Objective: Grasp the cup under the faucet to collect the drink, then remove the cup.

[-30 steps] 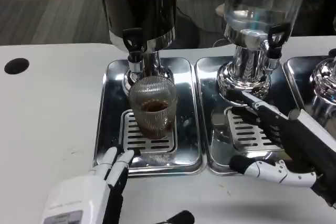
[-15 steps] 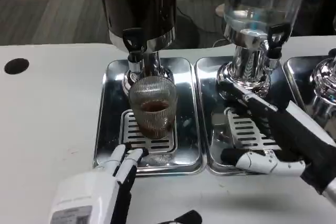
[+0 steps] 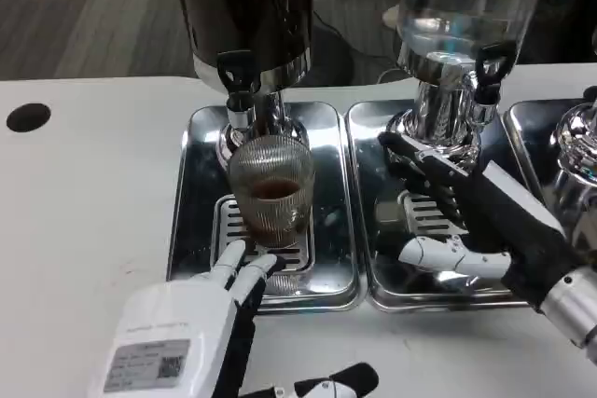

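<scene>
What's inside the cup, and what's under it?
The cup holds some brown drink, only partly filling it. Under it is a slotted grate in a steel tray. What lies below the grate is hidden.

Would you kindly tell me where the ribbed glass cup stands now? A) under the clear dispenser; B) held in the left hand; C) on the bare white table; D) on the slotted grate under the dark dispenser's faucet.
D: the cup stands on the grate below the dark dispenser's faucet, untouched by either hand.
</scene>
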Robot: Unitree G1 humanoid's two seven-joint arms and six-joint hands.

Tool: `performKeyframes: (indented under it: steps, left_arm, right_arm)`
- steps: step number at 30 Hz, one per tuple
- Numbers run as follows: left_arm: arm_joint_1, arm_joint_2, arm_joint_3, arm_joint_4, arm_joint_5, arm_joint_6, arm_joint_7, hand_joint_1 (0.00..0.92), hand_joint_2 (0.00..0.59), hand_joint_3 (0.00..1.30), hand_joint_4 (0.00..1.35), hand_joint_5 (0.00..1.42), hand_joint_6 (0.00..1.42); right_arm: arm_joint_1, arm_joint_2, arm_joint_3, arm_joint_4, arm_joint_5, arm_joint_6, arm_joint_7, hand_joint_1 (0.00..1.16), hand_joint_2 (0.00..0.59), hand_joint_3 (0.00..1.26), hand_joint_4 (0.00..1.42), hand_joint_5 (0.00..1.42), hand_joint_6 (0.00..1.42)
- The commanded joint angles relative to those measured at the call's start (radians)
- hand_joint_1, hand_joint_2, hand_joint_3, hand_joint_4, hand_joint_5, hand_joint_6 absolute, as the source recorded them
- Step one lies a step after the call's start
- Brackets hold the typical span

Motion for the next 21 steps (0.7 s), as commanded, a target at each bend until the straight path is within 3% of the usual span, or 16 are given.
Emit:
performKeyframes:
  steps: [1,21]
  left_arm:
    - [0.009,-0.004,-0.009,-0.039,0.033,-0.01,-0.05,0.0,0.062,0.25,0.12,0.3,0.55]
    - [0.092,-0.012,-0.006,-0.161,0.093,-0.09,-0.153,0.0,0.065,0.25,0.14,0.35,0.56]
  right_arm:
    - [-0.035,0.028,0.014,0.026,-0.026,-0.025,-0.037,0.46,0.0,0.06,0.01,0.07,0.05]
    - [-0.12,0.153,0.11,0.093,-0.133,-0.018,-0.155,0.34,0.0,0.08,0.03,0.08,0.05]
